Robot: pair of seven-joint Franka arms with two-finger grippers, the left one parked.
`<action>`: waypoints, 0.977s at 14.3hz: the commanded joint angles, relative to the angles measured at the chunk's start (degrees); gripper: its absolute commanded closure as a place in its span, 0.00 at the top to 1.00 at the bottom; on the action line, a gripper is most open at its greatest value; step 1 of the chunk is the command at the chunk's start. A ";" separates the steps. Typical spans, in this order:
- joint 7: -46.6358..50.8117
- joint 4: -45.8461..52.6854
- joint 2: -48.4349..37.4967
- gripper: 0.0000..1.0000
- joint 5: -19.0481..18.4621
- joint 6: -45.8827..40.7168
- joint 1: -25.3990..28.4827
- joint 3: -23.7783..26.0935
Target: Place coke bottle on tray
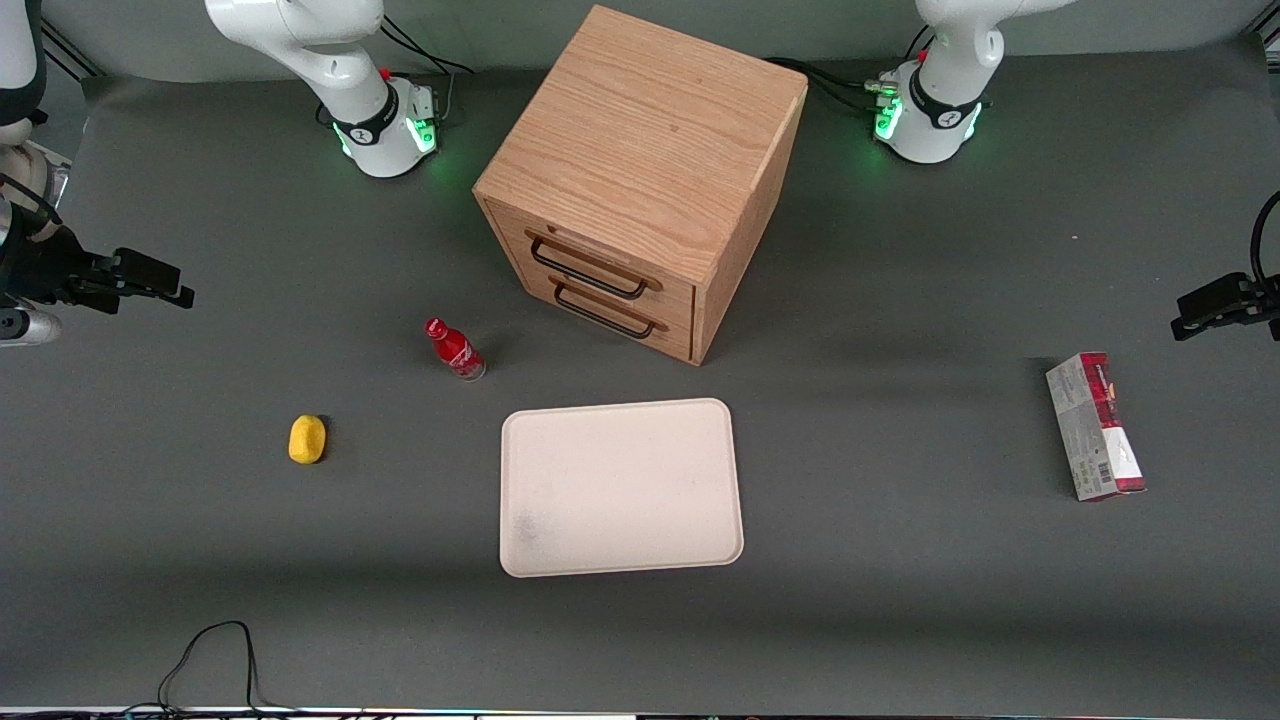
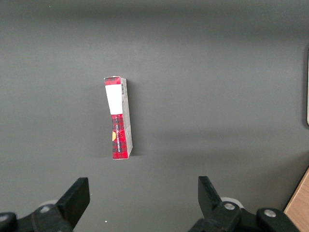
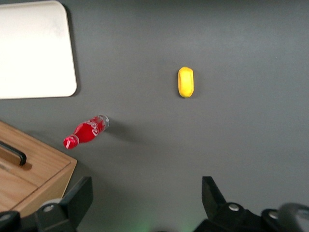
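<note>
Left of centre in the front view, the small red coke bottle (image 1: 455,349) stands off the cream rectangular tray (image 1: 620,486). Right gripper (image 3: 145,203) hangs open, empty, high above the table; pick and place not yet begun.

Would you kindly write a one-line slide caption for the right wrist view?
Open tool high above the table, clear of the upright coke bottle standing apart from the tray, lemon and cabinet.

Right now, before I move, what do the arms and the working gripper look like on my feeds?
Both arms are glossy white with black joint bands; their bases glow green, with black cables trailing off. The gripper is matte black, with two wedge-shaped fingers and silver screw heads at the finger mounts. It hangs above the table, near the coke bottle.
</note>
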 commanded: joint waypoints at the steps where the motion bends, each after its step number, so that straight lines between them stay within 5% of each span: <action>1: -1.74 1.21 0.67 1.00 0.41 -1.38 -0.61 0.84; 14: -1.73 2.17 2.08 1.00 0.93 -2.26 0.09 1.10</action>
